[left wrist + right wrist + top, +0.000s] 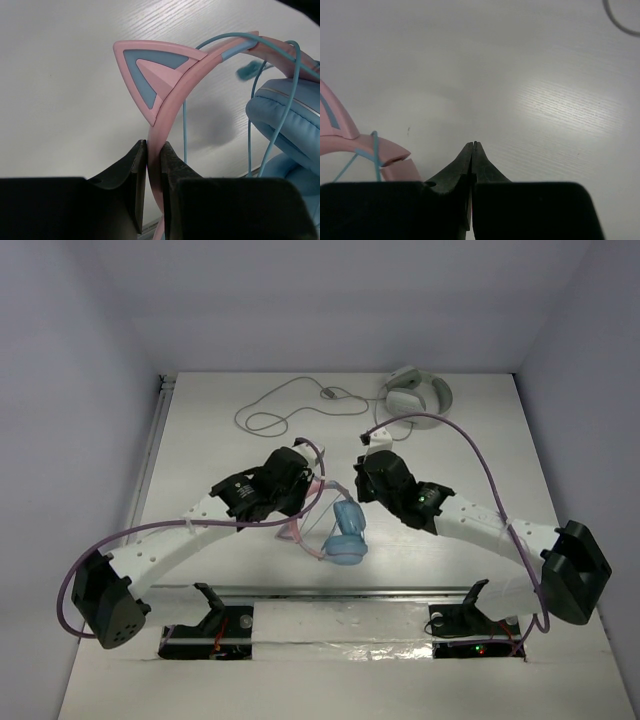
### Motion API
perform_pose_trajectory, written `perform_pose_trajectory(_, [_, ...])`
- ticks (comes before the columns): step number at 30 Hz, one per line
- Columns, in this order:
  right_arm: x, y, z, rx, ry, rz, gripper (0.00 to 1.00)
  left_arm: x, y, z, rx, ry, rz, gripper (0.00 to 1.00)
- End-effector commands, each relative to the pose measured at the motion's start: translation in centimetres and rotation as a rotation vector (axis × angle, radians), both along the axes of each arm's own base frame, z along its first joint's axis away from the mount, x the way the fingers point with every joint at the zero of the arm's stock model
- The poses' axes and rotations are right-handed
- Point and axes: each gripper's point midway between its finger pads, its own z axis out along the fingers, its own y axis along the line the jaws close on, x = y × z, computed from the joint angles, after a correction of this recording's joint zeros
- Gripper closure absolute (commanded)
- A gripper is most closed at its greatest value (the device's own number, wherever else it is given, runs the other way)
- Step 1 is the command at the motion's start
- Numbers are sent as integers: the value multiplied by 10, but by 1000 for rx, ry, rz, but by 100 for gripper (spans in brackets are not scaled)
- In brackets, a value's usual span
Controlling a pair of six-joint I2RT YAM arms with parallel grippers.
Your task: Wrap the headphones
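Observation:
The headphones [347, 536] hang over the table's middle, light blue earcups stacked, pink headband [300, 530] to their left. My left gripper [314, 496] is shut on the pink headband [170, 95] just below its pointed ear; in the left wrist view its jaws [153, 150] pinch the band edge-on. The blue earcup [285, 120] and thin blue cable [185, 127] hang to the right. My right gripper [360, 486] sits just right of the headband, above the earcups. In the right wrist view its jaws [474, 145] are closed with nothing visible between them; the headband's end [365, 147] and cable [376, 155] lie to its left.
White-grey headphones [418, 395] lie at the back right, their grey cable [290, 405] looping across the back middle; a bit of it shows in the right wrist view [620, 22]. A metal strip [340, 592] runs along the near edge.

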Motion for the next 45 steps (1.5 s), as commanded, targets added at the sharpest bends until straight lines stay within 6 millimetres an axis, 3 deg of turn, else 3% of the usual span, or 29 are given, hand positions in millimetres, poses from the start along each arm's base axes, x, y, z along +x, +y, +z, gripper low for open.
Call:
perform_pose_trajectory(1, [6, 10, 21, 188, -25, 25, 100, 12, -20, 55, -155, -109, -4, 100])
perform_pose_trajectory(8, [13, -13, 27, 285, -35, -71, 100, 22, -27, 56, -207, -140, 35, 100])
perform_pose_trajectory(13, [14, -52, 39, 309, -72, -245, 100, 42, -37, 59, -279, -179, 132, 100])
perform_pose_trajectory(15, [14, -73, 38, 287, -94, -340, 100, 52, -50, 68, -354, -197, 156, 100])
perform_pose_trajectory(18, [8, -96, 42, 300, -124, -430, 97, 70, -68, 64, -383, -209, 177, 100])
perform_pose_trajectory(20, [0, -108, 55, 359, -152, -469, 84, 82, -81, 54, -370, -201, 173, 100])
perform_pose_trajectory(21, [-5, -122, 51, 346, -156, -525, 73, 84, -87, 51, -371, -194, 158, 100])
perform_pose_trajectory(22, [-9, -129, 53, 374, -162, -554, 42, 89, -94, 42, -359, -182, 150, 100])
perform_pose_trajectory(23, [-17, -138, 67, 421, -196, -560, 24, 92, -98, 40, -361, -187, 148, 100])
perform_pose_trajectory(24, [-22, -144, 69, 429, -206, -564, 9, 98, -99, 38, -359, -198, 163, 100])
perform_pose_trajectory(25, [-28, -149, 67, 435, -208, -561, 0, 106, -100, 29, -345, -196, 176, 100])
perform_pose_trajectory(27, [-40, -152, 79, 495, -227, -521, 0, 115, -102, 23, -343, -201, 189, 100])
perform_pose_trajectory(30, [-51, -156, 80, 523, -228, -496, 0, 125, -106, 6, -317, -202, 210, 100])
perform_pose_trajectory(36, [-49, -151, 65, 493, -193, -484, 0, 145, -101, -27, -246, -204, 254, 100])
perform_pose_trajectory(40, [-45, -147, 64, 474, -195, -475, 0, 154, -93, -52, -214, -195, 286, 87])
perform_pose_trajectory(45, [-45, -148, 74, 488, -214, -474, 0, 165, -90, -61, -211, -194, 312, 82])
